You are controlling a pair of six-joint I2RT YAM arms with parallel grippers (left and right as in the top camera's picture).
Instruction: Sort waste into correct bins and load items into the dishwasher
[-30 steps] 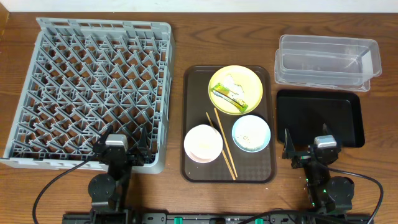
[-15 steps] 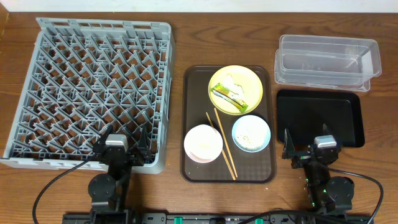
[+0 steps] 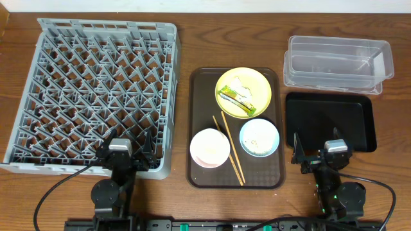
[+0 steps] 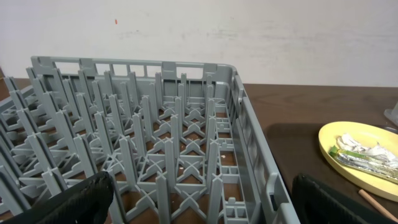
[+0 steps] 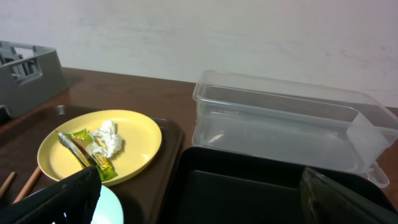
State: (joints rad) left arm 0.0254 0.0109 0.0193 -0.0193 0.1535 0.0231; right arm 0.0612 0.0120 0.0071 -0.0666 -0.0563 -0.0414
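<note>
While both jaws stand apart, bare table strip (image 3: 183, 115) separates rack (image 3: 109, 27) from tray (image 3: 202, 102).

My left gripper (image 3: 126, 150) is hanging over the near edge of the dish rack (image 3: 173, 96). Its pegs are blocking everything from 10 to 12 o'clock, so I am finding room only above their tips. At 2 o'clock a narrow strip of bare table is running between the rack wall and the brown tray (image 3: 192, 128).

My right gripper (image 3: 318, 154) is facing the shallow black tray (image 3: 359, 122) at 12 o'clock, and the taller clear tub (image 3: 337, 61) is standing behind it. At 10 o'clock the blue bowl (image 3: 259, 137), pink bowl (image 3: 209, 147), chopsticks (image 3: 231, 144) and yellow plate (image 3: 257, 86) are crowding the brown tray. The gap between the two trays is looking too tight to pass.
</note>
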